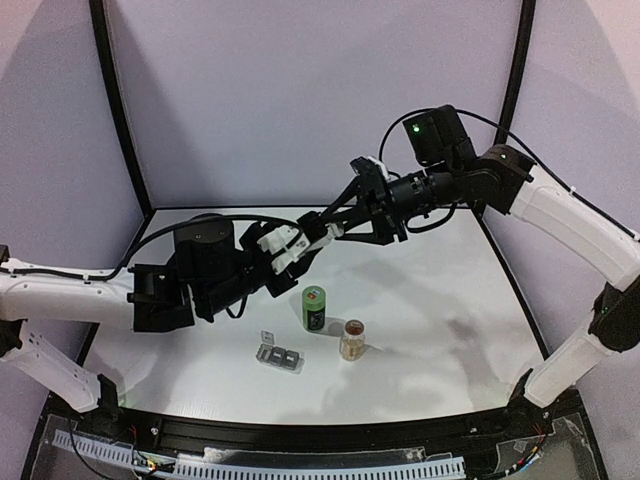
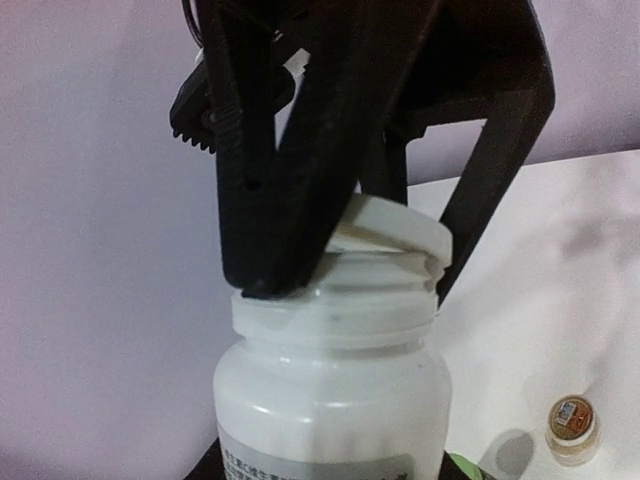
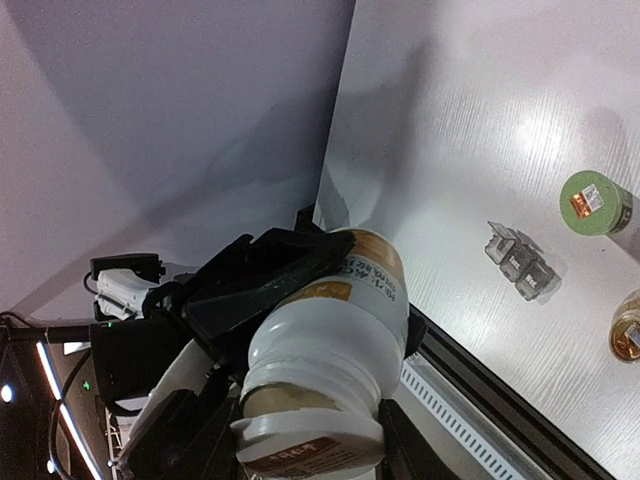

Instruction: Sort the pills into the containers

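Observation:
My left gripper (image 1: 275, 255) is shut on a white pill bottle (image 1: 287, 243) and holds it in the air, tilted toward the right arm. The bottle body (image 2: 330, 390) fills the lower middle of the left wrist view. Its white cap (image 2: 395, 225) sits crooked on the threaded neck. My right gripper (image 1: 325, 228) is shut on that cap (image 3: 310, 440), one black finger (image 2: 270, 200) on each side. The grey three-compartment pill box (image 1: 279, 355) lies on the table below, also seen as the pill box (image 3: 520, 262) in the right wrist view. The pills are hidden.
A green bottle (image 1: 314, 307) stands upright right of the pill box, and a small amber bottle (image 1: 352, 340) stands beside it. Black frame posts and pale walls enclose the white table (image 1: 440, 300). A cable rail runs along the near edge.

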### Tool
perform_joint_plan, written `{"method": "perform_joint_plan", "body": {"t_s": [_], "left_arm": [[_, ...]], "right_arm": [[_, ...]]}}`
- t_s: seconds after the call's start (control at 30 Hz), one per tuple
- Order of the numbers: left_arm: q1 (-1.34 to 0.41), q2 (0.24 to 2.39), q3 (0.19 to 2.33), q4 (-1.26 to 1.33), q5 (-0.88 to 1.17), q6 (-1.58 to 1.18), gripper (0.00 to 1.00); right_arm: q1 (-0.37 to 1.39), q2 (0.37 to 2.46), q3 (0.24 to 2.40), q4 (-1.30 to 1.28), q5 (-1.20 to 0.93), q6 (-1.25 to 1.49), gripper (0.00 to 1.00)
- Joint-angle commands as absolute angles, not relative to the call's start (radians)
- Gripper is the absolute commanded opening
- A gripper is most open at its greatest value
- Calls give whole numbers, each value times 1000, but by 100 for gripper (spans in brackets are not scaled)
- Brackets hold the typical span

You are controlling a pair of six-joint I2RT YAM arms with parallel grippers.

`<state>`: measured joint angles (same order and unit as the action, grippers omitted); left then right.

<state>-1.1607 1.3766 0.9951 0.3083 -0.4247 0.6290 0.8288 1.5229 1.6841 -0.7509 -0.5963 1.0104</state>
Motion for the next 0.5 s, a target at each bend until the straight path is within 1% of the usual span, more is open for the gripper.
{"method": "perform_joint_plan", "body": {"t_s": [0.0, 0.2, 0.33, 0.47], "left_arm": [[-1152, 1322, 972, 412, -410, 468, 1], [-1152, 1262, 940, 468, -357, 321, 1], [-1152, 1238, 935, 503, -312, 233, 1], [-1153, 1242, 945, 532, -285, 175, 1]], "right_arm": [[824, 1407, 1530, -415, -677, 992, 38], [824, 1322, 1319, -6, -778, 955, 39], [824, 1333, 1236, 289, -880, 940, 41], [826, 1379, 1207, 471, -965, 893, 47]]}}
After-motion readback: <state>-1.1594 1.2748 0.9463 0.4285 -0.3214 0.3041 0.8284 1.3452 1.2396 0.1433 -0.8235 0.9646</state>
